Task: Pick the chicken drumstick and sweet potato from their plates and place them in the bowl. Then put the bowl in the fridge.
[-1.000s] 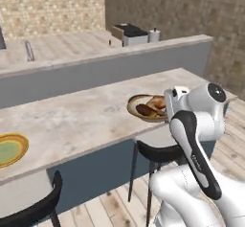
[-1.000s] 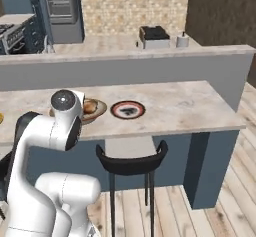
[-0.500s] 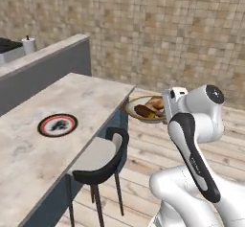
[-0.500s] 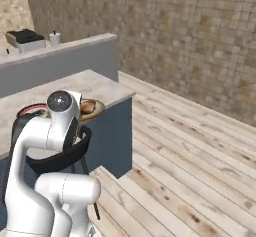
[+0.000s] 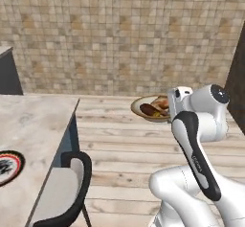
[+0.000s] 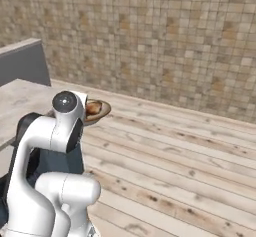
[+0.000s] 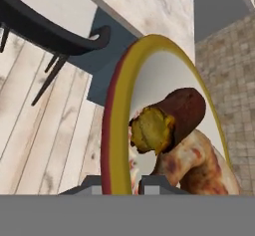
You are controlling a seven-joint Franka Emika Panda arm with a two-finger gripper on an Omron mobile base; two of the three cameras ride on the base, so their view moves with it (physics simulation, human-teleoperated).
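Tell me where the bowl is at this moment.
The bowl is off the counter, held in the air at its rim by the gripper over the wooden floor, with the chicken drumstick and sweet potato inside.

I note a tan tiled wall (image 5: pixel 119 34), pale plank floor (image 6: pixel 190 166), marble surface (image 5: pixel 28 125) and a black stool (image 5: pixel 64 192) beside it.

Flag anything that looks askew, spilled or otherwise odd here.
Nothing is spilled. The bowl hangs in mid-air over the wooden floor, away from the counter, gripped at its rim by the hand. The sweet potato and chicken drumstick sit inside.
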